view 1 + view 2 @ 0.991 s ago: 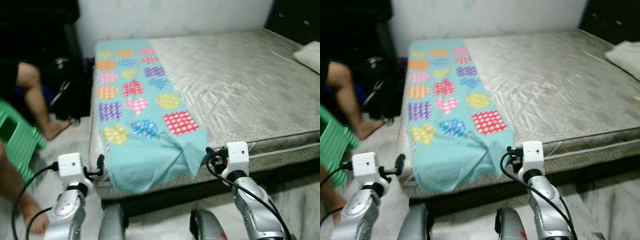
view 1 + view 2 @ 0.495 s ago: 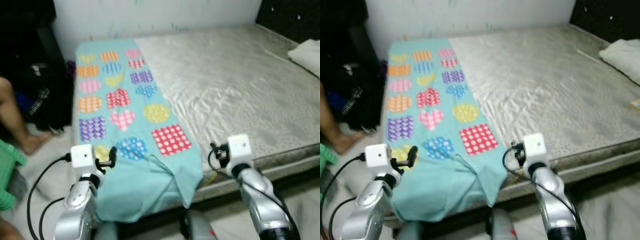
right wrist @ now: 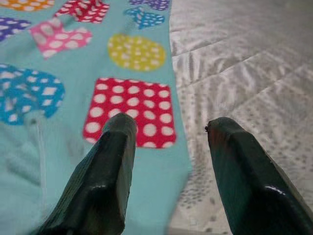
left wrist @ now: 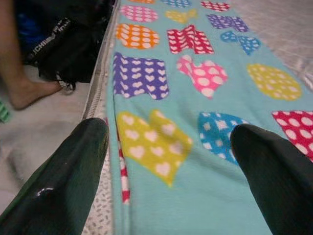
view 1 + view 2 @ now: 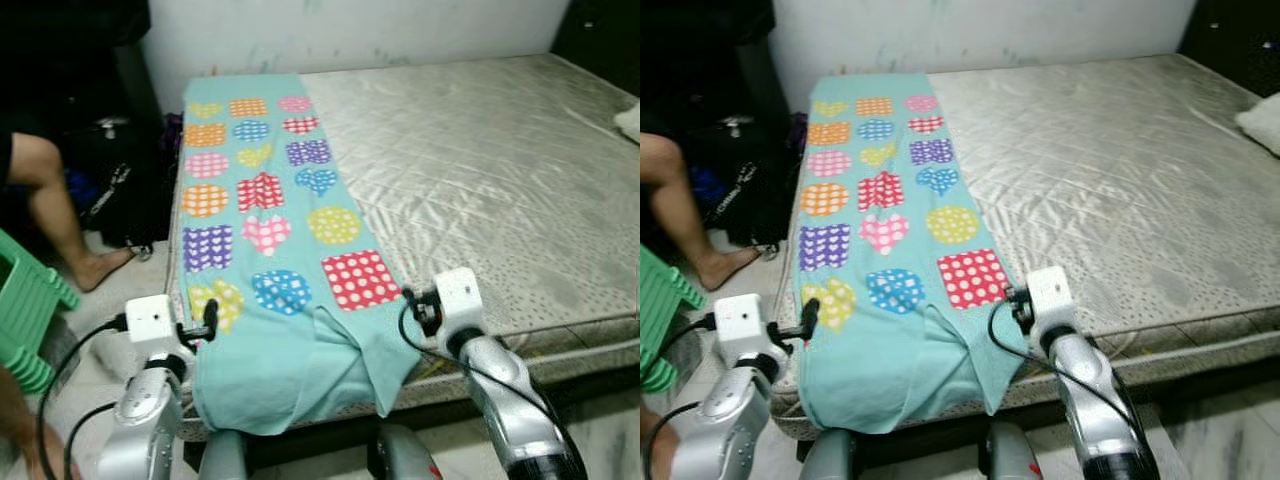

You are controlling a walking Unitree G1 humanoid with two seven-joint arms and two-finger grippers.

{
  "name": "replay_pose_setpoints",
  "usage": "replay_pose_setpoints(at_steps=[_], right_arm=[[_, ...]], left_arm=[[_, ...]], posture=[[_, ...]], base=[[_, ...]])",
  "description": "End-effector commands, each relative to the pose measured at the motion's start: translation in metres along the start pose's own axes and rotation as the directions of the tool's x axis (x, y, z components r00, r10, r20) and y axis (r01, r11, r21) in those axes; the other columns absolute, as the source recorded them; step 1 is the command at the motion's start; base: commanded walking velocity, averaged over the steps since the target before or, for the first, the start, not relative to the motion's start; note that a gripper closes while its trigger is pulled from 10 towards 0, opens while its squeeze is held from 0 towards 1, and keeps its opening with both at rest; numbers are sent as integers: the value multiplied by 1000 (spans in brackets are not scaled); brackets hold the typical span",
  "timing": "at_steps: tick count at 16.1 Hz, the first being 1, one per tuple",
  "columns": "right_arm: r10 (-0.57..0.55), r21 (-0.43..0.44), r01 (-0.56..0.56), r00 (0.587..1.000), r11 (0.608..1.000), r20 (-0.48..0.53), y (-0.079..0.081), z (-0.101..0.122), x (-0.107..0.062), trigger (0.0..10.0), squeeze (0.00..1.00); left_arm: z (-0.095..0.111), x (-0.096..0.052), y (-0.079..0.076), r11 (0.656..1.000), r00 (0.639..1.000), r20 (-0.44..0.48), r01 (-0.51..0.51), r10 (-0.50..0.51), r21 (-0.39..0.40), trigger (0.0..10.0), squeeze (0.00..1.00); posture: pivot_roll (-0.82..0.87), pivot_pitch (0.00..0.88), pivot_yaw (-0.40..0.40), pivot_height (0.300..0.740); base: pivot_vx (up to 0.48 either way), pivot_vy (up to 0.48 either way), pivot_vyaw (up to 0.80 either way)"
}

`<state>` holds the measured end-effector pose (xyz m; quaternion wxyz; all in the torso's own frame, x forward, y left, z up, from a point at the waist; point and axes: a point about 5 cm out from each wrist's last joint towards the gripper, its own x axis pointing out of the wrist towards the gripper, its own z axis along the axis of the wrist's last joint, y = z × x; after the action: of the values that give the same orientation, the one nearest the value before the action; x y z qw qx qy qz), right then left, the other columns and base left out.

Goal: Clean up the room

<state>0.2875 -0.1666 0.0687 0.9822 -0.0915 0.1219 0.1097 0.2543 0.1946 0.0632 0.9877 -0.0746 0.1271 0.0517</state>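
A turquoise blanket (image 5: 262,225) with coloured heart and dot patches lies along the left side of the bare mattress (image 5: 480,180). Its near end hangs crumpled over the mattress's front edge. My left gripper (image 5: 208,318) hovers at the blanket's near left corner, open, with nothing between its fingers (image 4: 68,181). My right gripper (image 5: 412,305) is open beside the blanket's near right corner, by the red dotted patch (image 3: 129,110), holding nothing.
A person's bare leg (image 5: 55,210) and a green plastic stool (image 5: 25,310) stand on the floor to the left of the bed. Dark bags (image 5: 110,180) lie against the bed's left side. A white pillow (image 5: 1262,122) rests at the far right.
The camera has shifted, so the whole scene moved. Both grippers stay open near the blanket's front corners, nothing taken hold of.
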Motion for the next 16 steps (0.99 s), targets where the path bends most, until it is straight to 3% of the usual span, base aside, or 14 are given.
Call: replay_pose_setpoints(at_steps=[1, 6, 12, 16], right_arm=[[16, -7, -16, 1000, 1000, 27, 2, 7, 1, 10000, 0], [25, -24, -24, 999, 999, 25, 3, 6, 0, 10000, 0], [7, 5, -7, 1000, 1000, 15, 3, 3, -1, 10000, 0], [27, 22, -28, 1000, 999, 11, 11, 0, -5, 10000, 0]], left_arm=[[1, 0, 5, 1000, 1000, -5, -16, 16, 4, 10000, 0], [0, -1, 4, 1000, 1000, -9, -16, 16, 7, 10000, 0], [0, -1, 4, 1000, 1000, -15, -15, 15, 5, 10000, 0], [-1, -2, 4, 1000, 1000, -19, -13, 13, 6, 10000, 0]], posture=[[-131, 0, 14, 591], [-132, 0, 14, 591], [-131, 0, 14, 591], [-132, 0, 16, 556]], base=[[0, 0, 0], [0, 0, 640], [0, 0, 0], [0, 0, 0]])
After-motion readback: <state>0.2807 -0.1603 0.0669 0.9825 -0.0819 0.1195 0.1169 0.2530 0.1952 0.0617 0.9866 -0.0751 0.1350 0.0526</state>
